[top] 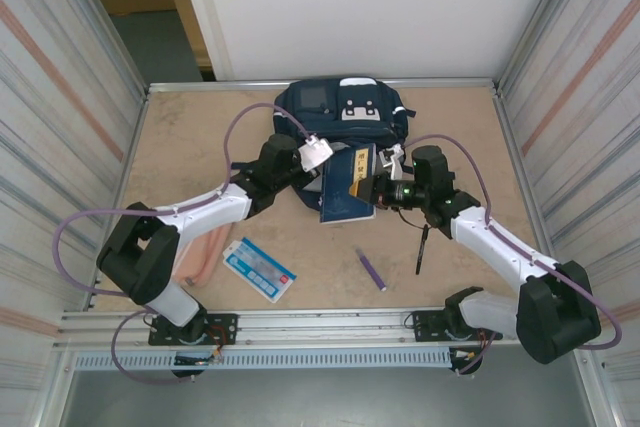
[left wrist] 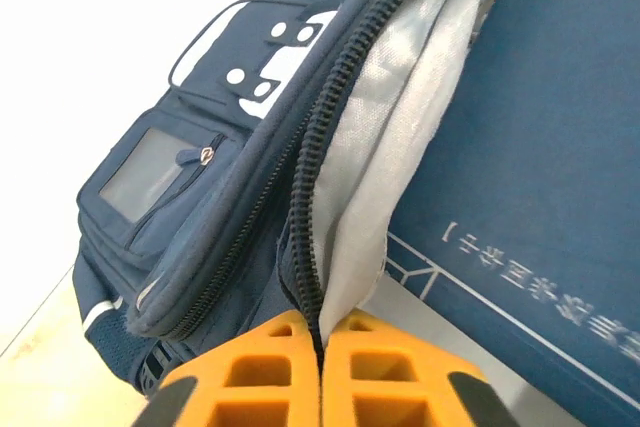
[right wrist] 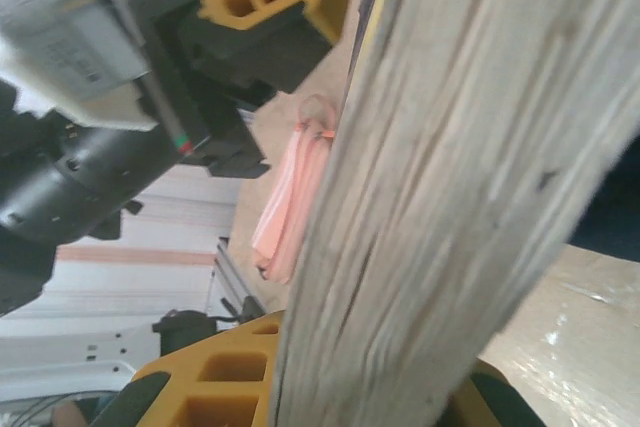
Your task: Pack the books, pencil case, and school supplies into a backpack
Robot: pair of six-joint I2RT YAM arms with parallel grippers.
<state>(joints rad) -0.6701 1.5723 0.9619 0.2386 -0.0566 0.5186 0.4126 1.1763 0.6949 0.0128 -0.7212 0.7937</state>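
Left wrist view: we see the left gripper (left wrist: pixel 320 335) pinched shut on the backpack's (left wrist: pixel 200 197) zipper lip, to hold its mouth open. The right gripper (top: pixel 373 188) clamps the navy book (left wrist: pixel 540 147) by its page edge, leading end at that opening, ready for insertion.

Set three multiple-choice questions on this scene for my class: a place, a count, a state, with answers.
1. Where is the pencil case? A on the table beside the left arm; B hanging on the wall; C on the floor.
2. How many pens lie on the table? A one; B two; C four.
3. The left gripper is: A wide open; B shut on nothing; C shut on the backpack's opening edge.
Answers: 1 A, it lies by that arm's base. 2 B, a purple and a black pen. 3 C, its fingers pinch the zipper edge.
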